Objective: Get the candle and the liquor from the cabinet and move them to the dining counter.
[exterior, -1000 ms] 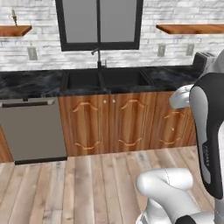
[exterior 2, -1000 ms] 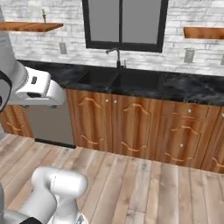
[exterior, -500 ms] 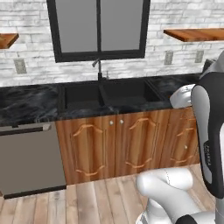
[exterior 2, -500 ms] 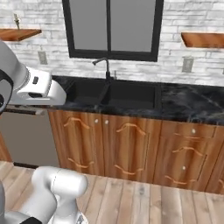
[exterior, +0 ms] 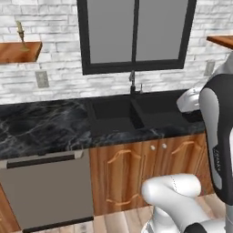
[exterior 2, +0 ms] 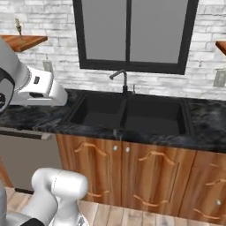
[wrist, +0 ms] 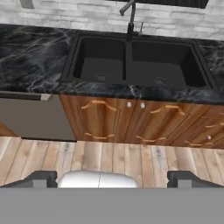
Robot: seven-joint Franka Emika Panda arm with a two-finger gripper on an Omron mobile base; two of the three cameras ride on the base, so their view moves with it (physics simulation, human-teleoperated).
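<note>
The candle [exterior: 20, 33], a pale taper in a slim brass stick, stands on the reddish-brown cabinet shelf [exterior: 17, 52] high on the white brick wall at the far left. The right base view has the same candle [exterior 2: 18, 27] and cabinet shelf [exterior 2: 23, 42] at its upper left. My gripper [wrist: 113, 179] is open, its two dark fingertips [wrist: 43, 178] wide apart with nothing between them, pointing at the sink and the wooden doors below it, far from the shelf. The liquor and the dining counter are out of view.
A black marble wall counter [exterior: 41, 127] holds a double black sink [exterior 2: 128, 115] with a dark faucet [exterior 2: 120, 79] under a dark-framed window [exterior: 134, 34]. A grey dishwasher front [exterior: 43, 189] sits left of the wooden doors [exterior 2: 132, 176]. Another shelf end [exterior: 222, 41] shows at right.
The whole picture has shifted and grown: the base has driven closer to the wall counter, and the sink and window loom larger. The gripper stays open.
</note>
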